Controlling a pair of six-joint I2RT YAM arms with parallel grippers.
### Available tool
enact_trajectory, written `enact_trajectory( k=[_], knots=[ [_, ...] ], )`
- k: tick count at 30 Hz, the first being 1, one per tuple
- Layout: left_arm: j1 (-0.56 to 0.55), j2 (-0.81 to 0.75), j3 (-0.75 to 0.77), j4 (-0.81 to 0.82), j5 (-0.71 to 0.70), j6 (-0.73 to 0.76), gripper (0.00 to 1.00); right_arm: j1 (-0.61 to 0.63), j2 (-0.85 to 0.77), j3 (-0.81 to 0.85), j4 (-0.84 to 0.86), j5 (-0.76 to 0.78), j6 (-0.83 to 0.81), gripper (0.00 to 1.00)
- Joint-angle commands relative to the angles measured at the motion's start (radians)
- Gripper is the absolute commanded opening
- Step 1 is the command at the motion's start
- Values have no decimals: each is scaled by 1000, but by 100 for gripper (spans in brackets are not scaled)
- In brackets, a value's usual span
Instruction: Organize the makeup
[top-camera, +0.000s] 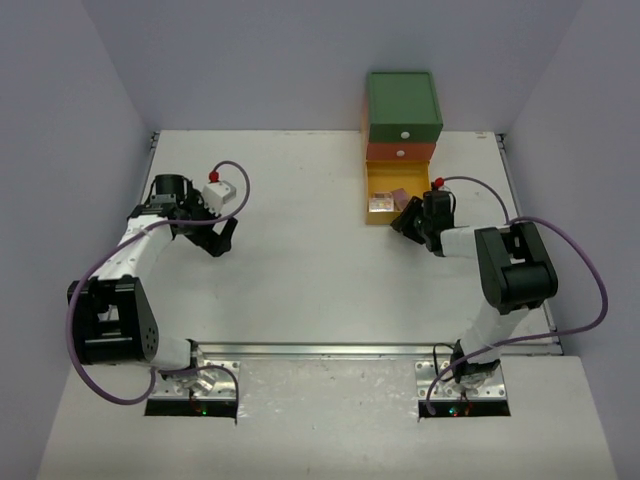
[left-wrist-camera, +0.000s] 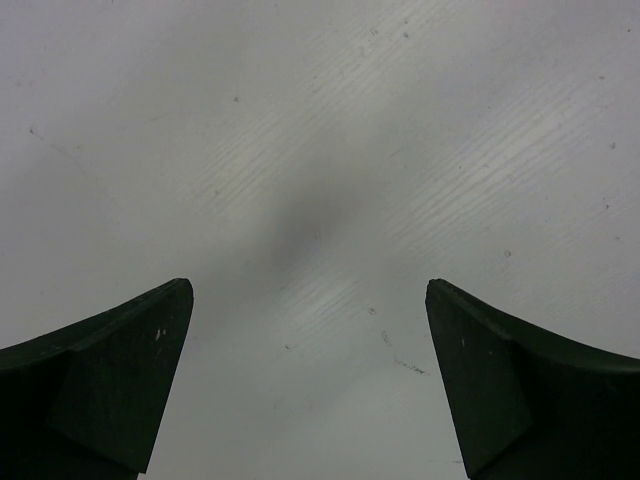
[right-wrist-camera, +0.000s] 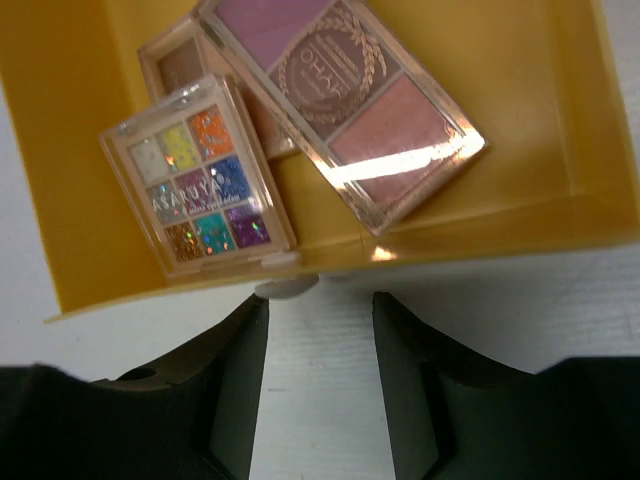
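Three flat palettes lie in the pulled-out yellow drawer (right-wrist-camera: 540, 120): a glitter palette (right-wrist-camera: 197, 190) with many coloured pans, a long pink blush palette (right-wrist-camera: 340, 95), and a tan palette (right-wrist-camera: 175, 62) mostly hidden beneath those two. From the top view the palettes (top-camera: 382, 202) show as a small pinkish cluster in the yellow drawer (top-camera: 372, 180). My right gripper (right-wrist-camera: 320, 300) is just outside the drawer's front wall, jaws partly apart with only bare table between them. The drawer's white knob (right-wrist-camera: 285, 288) sits off the left fingertip. My left gripper (left-wrist-camera: 308, 290) hangs wide open over bare table. No bottles show.
The drawer chest has a green top drawer (top-camera: 403, 105) and an orange drawer (top-camera: 400, 152) above the open yellow one, at the table's far right. My left gripper (top-camera: 222, 240) is at the left-middle of the white table (top-camera: 300, 280). Grey walls surround the table.
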Motion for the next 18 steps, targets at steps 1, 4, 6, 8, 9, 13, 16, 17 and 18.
enact_trajectory(
  k=[1,4,6,8,9,13,16,17,18],
  knots=[
    [-2,3,27,44,-15,16,100,-9,44,46,177,41,80,46],
    [0,17,47,42,-27,11,100,-11,83,67,243,69,112,44],
    [-1,23,55,41,-27,11,100,-11,103,73,315,98,129,42],
    [-2,29,62,36,-24,10,100,-11,118,86,353,123,133,41],
    [-2,34,63,35,-24,8,100,-11,124,95,360,133,132,41],
    [0,55,89,21,-31,6,100,-13,181,172,374,169,113,41],
    [-2,64,103,22,-35,0,100,-25,247,258,374,169,117,40],
    [-1,64,105,23,-36,-2,100,-29,273,289,375,165,127,40],
    [0,66,107,24,-36,-5,100,-33,307,313,377,165,139,40]
  ],
)
